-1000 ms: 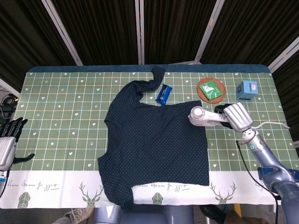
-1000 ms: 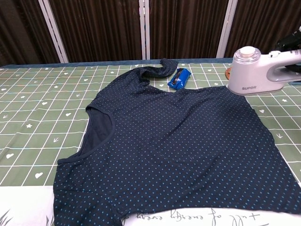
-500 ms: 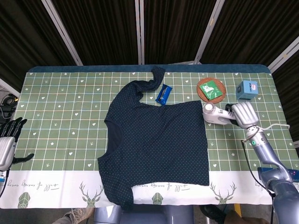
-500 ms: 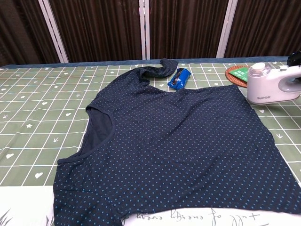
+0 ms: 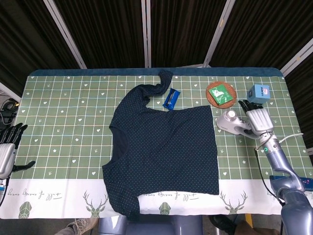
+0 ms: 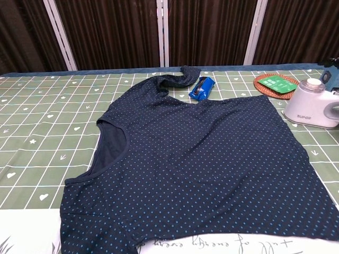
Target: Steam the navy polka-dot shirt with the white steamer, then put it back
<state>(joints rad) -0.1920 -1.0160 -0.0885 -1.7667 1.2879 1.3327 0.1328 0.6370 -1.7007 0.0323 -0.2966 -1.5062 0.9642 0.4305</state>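
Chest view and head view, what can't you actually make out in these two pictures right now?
- Right robot hand: chest view's right edge cuts it off; the head view shows it open beside the white steamer.
- Left robot hand: at the head view's left edge, absent from the chest view.
- Blue packet: print too small to read.
- Green card on the round coaster: text too small.
- Navy polka-dot shirt: near sleeve hangs past the table edge.

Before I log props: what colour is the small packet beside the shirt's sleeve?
Bright blue; the packet shows best in the chest view.
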